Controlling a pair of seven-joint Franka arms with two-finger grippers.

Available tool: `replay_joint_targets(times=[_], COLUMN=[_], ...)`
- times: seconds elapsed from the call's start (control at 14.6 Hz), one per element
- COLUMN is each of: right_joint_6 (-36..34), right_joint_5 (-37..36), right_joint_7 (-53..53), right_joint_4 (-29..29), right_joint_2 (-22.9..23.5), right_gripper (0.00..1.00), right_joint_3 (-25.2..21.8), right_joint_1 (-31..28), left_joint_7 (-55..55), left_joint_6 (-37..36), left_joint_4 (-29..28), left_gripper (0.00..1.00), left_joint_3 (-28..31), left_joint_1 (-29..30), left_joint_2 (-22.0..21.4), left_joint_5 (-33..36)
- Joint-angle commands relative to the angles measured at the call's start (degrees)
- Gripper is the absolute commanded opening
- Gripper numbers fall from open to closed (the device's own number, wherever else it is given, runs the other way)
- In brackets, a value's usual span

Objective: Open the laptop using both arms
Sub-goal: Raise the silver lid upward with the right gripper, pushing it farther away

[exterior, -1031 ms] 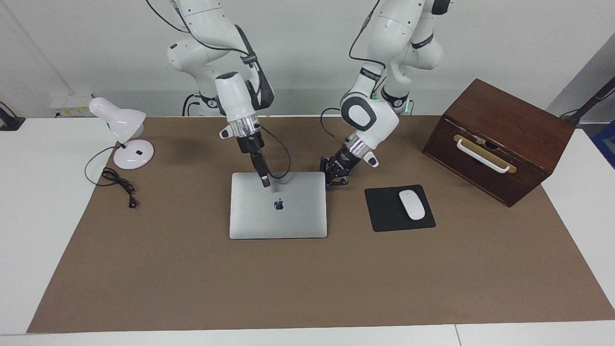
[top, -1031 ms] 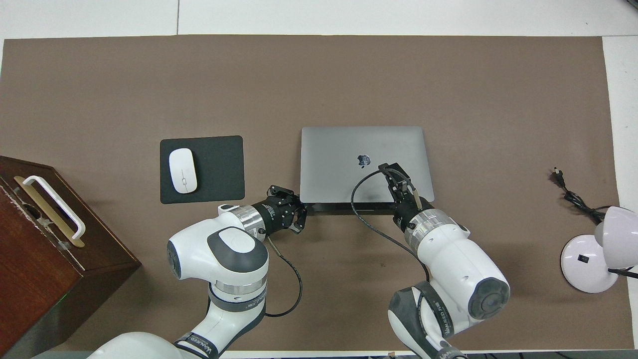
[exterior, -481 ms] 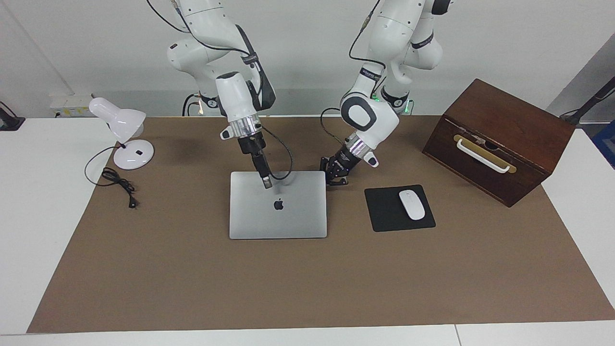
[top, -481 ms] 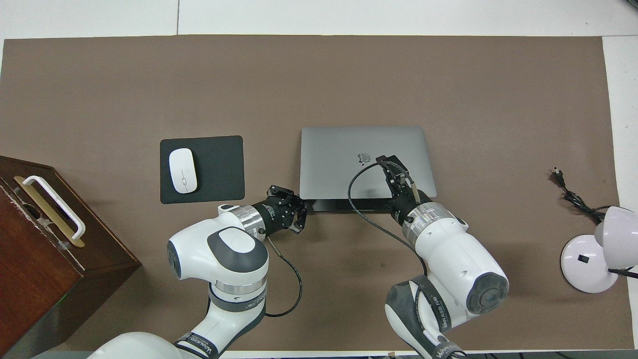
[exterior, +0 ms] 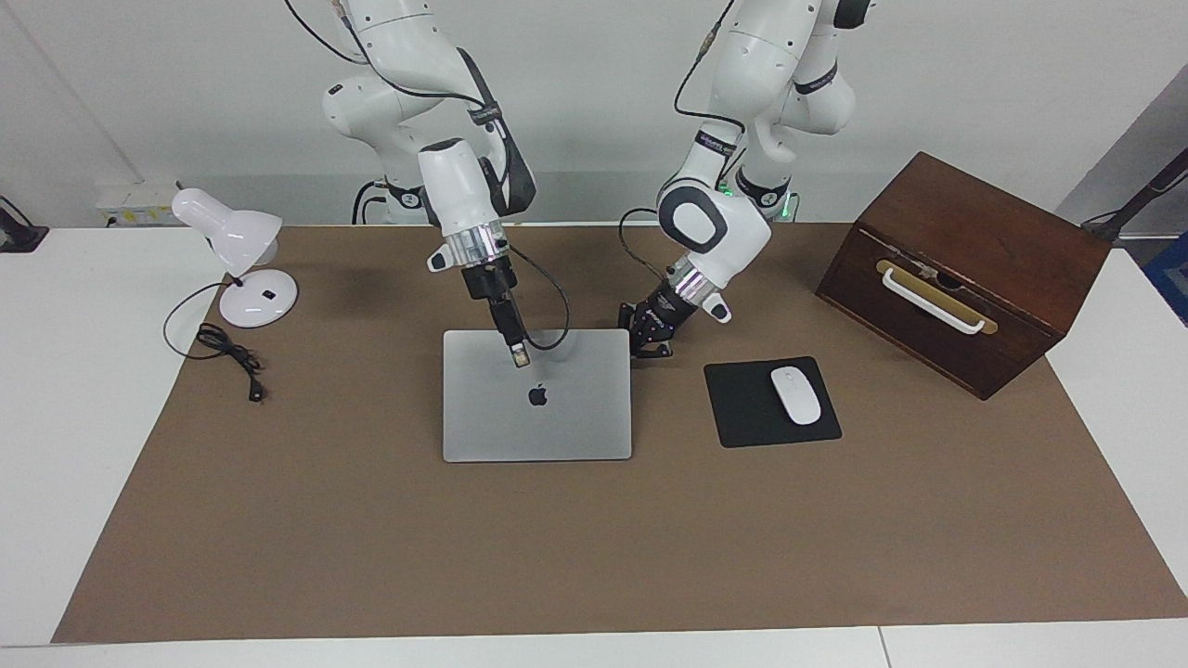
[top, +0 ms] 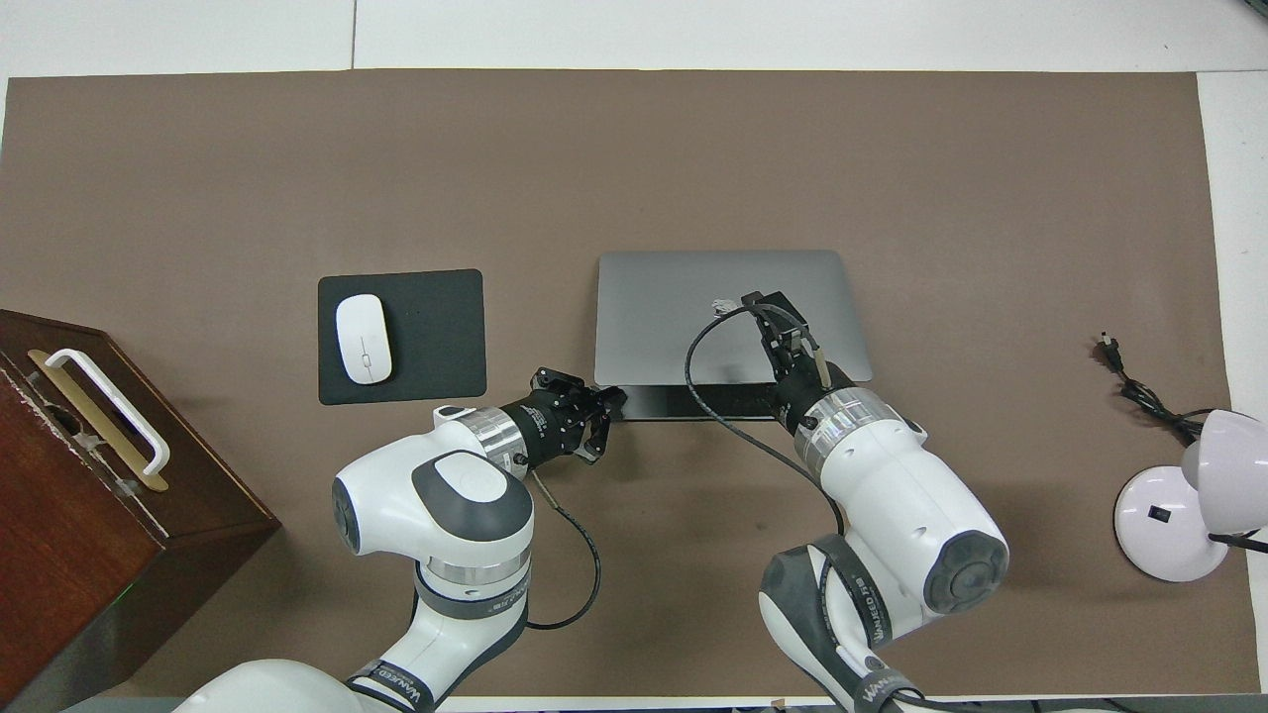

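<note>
Laptop (exterior: 536, 408), mat centre, lid raised slightly: dark base strip seen overhead only. Left gripper (exterior: 652, 351) clenched at robot-side corner; right gripper (exterior: 520, 355) over lid, fingers unreadable. Mouse pad (exterior: 752, 408) beside.

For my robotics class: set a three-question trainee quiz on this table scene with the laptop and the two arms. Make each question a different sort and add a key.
1. True or false: the laptop rests on the black mouse pad.
2. Which gripper hangs over the laptop's lid? A) left gripper B) right gripper C) neither
3. Short answer: what lies on the mouse pad?

Key
1. False: the laptop lies beside the mouse pad, on the brown mat.
2. B: the right gripper is over the lid. The left gripper, shut, is at the laptop's corner nearer the robots.
3. A white mouse.
</note>
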Motion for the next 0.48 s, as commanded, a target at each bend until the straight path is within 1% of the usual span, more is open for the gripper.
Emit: replay_joint_targets(times=[0.0,0.41], right_joint_6=[1.1,0.2], right_joint_5=[-0.7,-0.7], right_joint_7=[1.0,1.1], right_joint_4=[2.4,5.1], right_joint_2=[1.3,1.6], right_gripper=[1.00,1.00], right_joint_3=[-0.5,-0.5], right_joint_1=[0.0,-0.1], left_joint_7=[1.6,1.7], left_joint_6=[1.3,1.3], left_joint_4=[1.1,1.1], left_gripper=[0.00,0.00], left_joint_3=[0.2,0.2], left_joint_1=[-1.3,-1.3], left_joint_2=[2.9,2.9], left_joint_5=[-1.6,-1.6])
